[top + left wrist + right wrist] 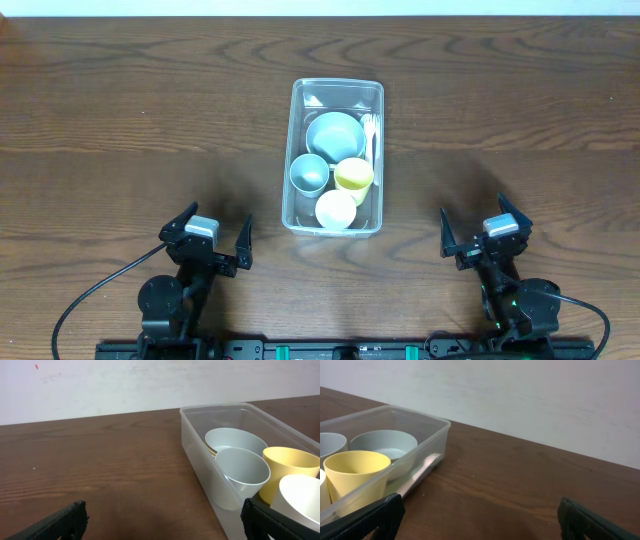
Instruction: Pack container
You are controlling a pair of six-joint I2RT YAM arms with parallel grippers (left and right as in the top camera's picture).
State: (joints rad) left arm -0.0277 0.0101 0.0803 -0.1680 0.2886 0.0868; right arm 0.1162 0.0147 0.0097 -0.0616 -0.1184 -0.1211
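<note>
The clear plastic container (296, 150) stands mid-table on the brown wood. Inside it sit a blue-grey bowl (335, 135), a grey-blue cup (309, 172), a yellow cup (354, 175), a cream cup (336, 209) and a pale fork (371, 135) along the right wall. My left gripper (212, 240) rests near the front edge, left of the container, open and empty. My right gripper (486, 232) rests at the front right, open and empty. The left wrist view shows the container (196, 462) with the bowl (232, 440). In the right wrist view the container (436, 435) lies to the left.
Bare wooden table (120, 120) surrounds the container. A black cable (90, 295) runs from the left gripper toward the front edge. A pale wall lies beyond the table's far edge.
</note>
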